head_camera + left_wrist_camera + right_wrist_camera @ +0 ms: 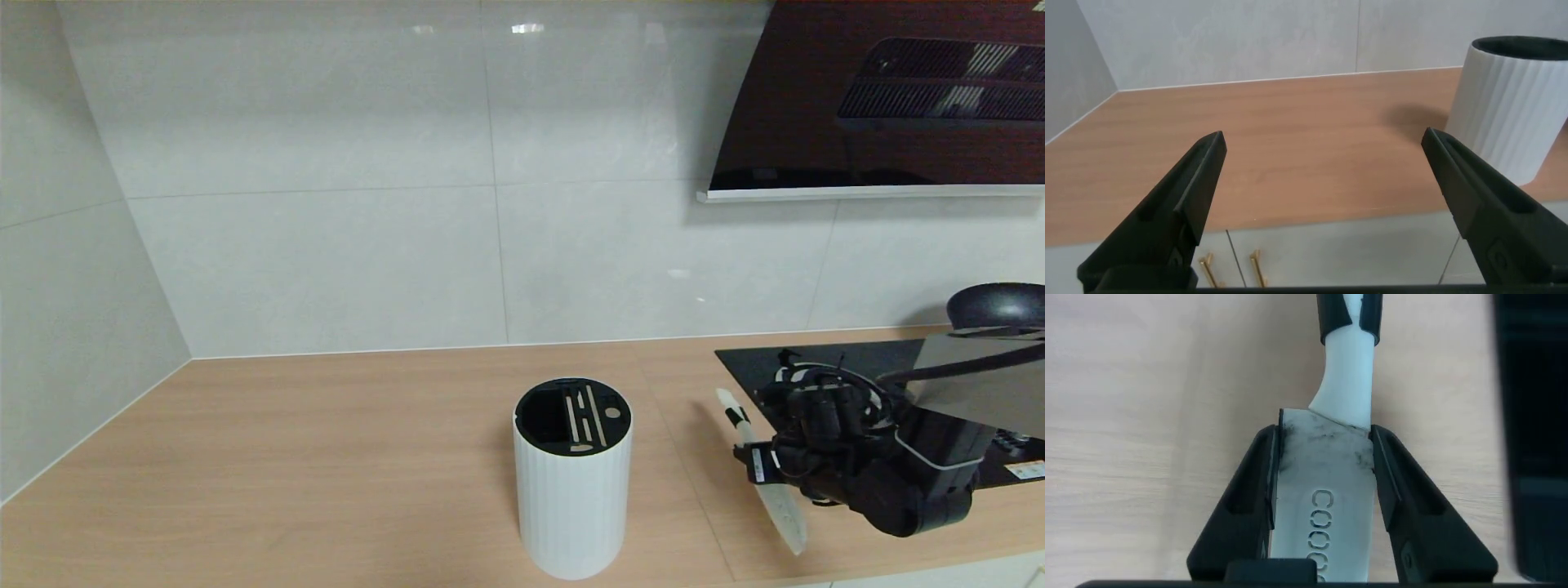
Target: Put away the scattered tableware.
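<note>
A white knife (774, 498) with a black band on its handle hangs slanted above the wood at the counter's right, beside the cooktop. My right gripper (755, 461) is shut on its blade near the handle. In the right wrist view the black fingers (1259, 486) press both sides of the knife (1327, 486), with the right gripper (1327, 437) over bare wood. A white ribbed holder (571, 482) with a black slotted top stands at the counter's middle front. My left gripper (1323, 143) hangs open over the front edge, left of the holder (1511, 106).
A black cooktop (816, 359) lies at the right with a dark pan (996, 306) on it, under a range hood (882, 98). Tiled walls close the back and left. Bare wooden counter (326, 457) stretches left of the holder. Gold cabinet handles (1253, 265) sit below the edge.
</note>
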